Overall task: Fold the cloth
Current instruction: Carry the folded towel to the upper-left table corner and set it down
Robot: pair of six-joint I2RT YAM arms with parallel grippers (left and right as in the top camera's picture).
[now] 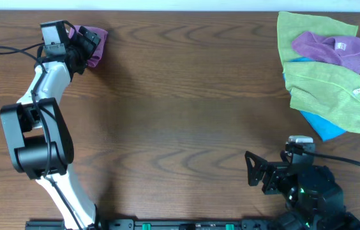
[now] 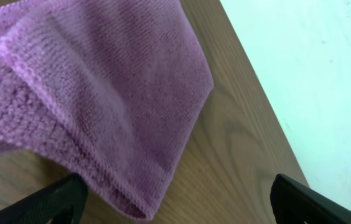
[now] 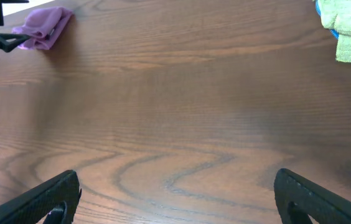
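Observation:
A folded purple cloth (image 1: 94, 45) lies at the table's far left corner. It covers the upper left part of the left wrist view (image 2: 94, 93) and shows small in the right wrist view (image 3: 42, 28). My left gripper (image 1: 85, 46) is open right at the cloth, its fingers (image 2: 175, 202) spread with the cloth's folded corner between them, not gripped. My right gripper (image 1: 255, 172) is open and empty near the front right, fingers (image 3: 175, 196) spread over bare wood.
A pile of cloths sits at the back right: green (image 1: 333, 96), purple (image 1: 330, 48) and blue (image 1: 323, 126); its edge shows in the right wrist view (image 3: 350, 31). The table's far edge (image 2: 250, 93) runs close beside the purple cloth.

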